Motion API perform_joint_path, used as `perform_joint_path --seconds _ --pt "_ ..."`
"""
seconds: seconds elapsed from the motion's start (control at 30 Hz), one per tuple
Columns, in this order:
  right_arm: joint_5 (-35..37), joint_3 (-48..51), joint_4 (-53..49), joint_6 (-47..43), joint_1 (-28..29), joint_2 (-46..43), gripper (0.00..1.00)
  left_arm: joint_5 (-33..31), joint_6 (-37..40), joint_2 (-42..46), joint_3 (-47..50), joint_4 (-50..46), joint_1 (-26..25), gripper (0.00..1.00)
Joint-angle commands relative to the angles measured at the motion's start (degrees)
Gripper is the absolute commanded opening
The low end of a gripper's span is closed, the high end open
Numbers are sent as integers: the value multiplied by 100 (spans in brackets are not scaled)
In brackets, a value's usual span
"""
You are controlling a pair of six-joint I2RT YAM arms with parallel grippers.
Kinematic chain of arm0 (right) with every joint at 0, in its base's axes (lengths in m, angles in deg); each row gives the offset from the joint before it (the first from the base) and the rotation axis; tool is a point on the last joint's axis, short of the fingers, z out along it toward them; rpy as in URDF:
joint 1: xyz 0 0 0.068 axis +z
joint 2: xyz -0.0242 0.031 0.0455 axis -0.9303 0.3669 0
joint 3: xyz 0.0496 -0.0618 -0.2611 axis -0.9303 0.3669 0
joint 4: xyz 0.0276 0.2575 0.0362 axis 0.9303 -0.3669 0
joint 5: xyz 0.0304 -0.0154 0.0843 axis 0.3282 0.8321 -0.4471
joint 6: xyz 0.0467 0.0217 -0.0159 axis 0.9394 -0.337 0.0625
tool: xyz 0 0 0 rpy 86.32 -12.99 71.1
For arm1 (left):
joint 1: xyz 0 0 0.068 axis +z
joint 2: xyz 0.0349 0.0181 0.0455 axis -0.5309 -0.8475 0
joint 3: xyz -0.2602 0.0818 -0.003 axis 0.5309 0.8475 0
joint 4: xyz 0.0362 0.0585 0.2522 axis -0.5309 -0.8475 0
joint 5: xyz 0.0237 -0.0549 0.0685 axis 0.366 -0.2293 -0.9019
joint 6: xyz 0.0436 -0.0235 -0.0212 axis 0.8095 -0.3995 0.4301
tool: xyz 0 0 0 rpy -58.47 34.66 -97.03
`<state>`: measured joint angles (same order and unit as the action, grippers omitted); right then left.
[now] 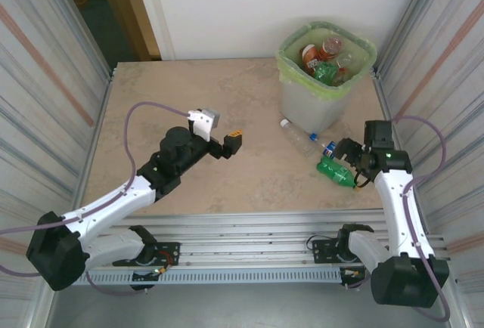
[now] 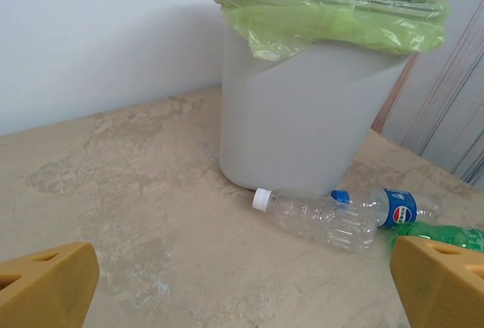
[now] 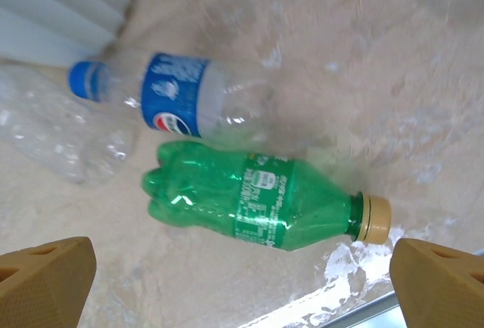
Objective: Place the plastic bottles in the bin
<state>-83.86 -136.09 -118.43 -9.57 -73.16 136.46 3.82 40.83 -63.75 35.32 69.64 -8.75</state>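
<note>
Three bottles (image 1: 299, 137) lie just below the bin (image 1: 308, 105) in the overhead view, the right gripper (image 1: 346, 156) beside them and the left gripper (image 1: 227, 145) well apart; the left wrist view shows wide, empty jaws far from them; the right wrist view shows the green bottle (image 3: 249, 203) lying left-to-right above wide-spread jaws, tan cap at right.

1. Beige marbled tabletop (image 1: 189, 109) carried everything.
2. Bin (image 1: 306, 109) stood upright on it, far-right area.
3. Clear bottle (image 2: 318, 218) w/ white cap lay on its side just beside bin's base.
4. Pepsi bottle (image 3: 181, 105), blue cap, lay next to that.
5. Green bottle (image 3: 257, 203), tan cap, lay just beside Pepsi one, nearer front edge.
</note>
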Motion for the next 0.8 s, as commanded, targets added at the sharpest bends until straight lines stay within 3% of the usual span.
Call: perform_joint_path --seconds 0.0,0.77 --pt "-376 357 443 299 -126 -28 98 68 -162 -72 49 176 65 99" --pt "-1175 800 1758 -271 -480 1278 98 -79 -357 -258 143 141 197 99"
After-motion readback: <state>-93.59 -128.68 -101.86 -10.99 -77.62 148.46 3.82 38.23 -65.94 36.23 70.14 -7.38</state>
